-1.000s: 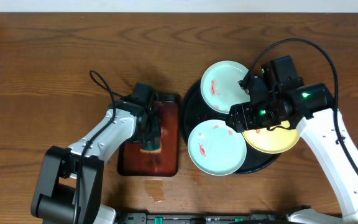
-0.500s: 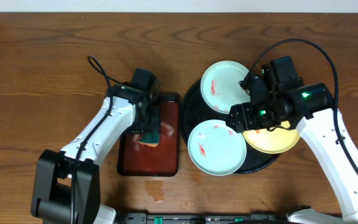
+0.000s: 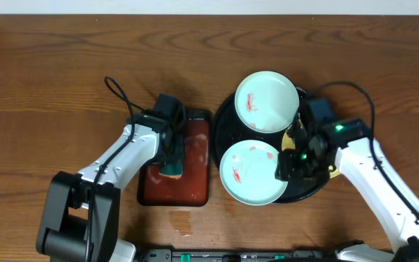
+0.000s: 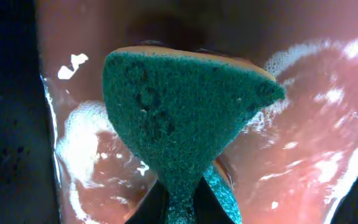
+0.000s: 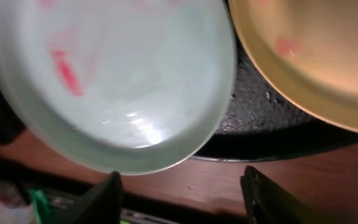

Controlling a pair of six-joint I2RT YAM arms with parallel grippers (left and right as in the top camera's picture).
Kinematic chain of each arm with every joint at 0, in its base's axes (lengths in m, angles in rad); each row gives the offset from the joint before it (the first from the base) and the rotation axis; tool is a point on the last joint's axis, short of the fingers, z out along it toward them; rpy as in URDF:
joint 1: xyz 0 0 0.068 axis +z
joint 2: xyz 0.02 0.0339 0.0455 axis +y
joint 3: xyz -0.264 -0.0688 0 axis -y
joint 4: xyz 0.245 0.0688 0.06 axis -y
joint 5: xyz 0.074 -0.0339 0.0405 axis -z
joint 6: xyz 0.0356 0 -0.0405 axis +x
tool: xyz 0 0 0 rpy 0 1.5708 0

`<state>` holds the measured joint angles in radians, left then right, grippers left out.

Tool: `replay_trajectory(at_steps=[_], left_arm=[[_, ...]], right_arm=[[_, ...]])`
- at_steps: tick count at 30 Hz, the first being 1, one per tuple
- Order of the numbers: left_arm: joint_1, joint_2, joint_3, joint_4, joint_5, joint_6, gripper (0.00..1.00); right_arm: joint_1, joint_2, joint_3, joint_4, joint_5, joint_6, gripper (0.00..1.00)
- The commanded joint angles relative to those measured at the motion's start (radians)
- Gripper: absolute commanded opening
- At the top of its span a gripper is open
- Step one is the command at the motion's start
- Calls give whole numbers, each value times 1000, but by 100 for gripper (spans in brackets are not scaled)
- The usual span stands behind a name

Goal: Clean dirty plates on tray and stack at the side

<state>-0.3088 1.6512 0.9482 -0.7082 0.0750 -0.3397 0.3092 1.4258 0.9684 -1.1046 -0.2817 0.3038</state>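
A brown, wood-grained desk (image 3: 49,73) carries a large round glossy black tray (image 3: 224,125) with a raised rim, and just left of it a smaller rectangular red-brown tray (image 3: 193,185) with a wet sheen and streaks of white foam. The plates lie on the black tray: two smooth mint-white plates, the upper plate (image 3: 268,102) and the lower plate (image 3: 252,172), each with a small red smear, and a pale yellow plate (image 5: 309,56) to their right, mostly under the right arm in the overhead view. The left jaws are closed tight on the pinched waist of a coarse green sponge (image 4: 179,118) over the red-brown tray. The right jaws stand apart and grip nothing, hovering by the lower plate's rim. A small wet patch (image 3: 182,220) marks the desk
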Motion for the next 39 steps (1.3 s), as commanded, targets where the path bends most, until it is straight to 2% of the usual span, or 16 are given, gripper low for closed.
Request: replay_trajectory(at_steps=[1,5,11,14,16,20,26,32,39], left_arm=[[5,-3,81,-73,-13,5,7],[5,-27,202,-186,-13,6,7],[5,-96,295,-278,-12,6,7],[4,-135,295,-292,-5,6,8],[4,-159,295,-298,17,6,8],[4,-208,295,-300,75,6,8],[4,-250,295,-299,149,6,7],[-49,-233,294,-288,180,5,7],[-179,-209,292,-181,179,-75,8]], right_arm=[[6,-5,-74,57,38,67,53],[6,-5,-167,186,39,65,43],[6,-5,-289,327,43,85,41],[6,-4,-332,415,53,109,29],[6,-4,-352,481,53,111,26],[6,-4,-372,597,53,111,1],[6,-4,-371,726,146,175,1],[6,-4,-371,742,341,226,1],[7,-5,-368,741,271,219,1]])
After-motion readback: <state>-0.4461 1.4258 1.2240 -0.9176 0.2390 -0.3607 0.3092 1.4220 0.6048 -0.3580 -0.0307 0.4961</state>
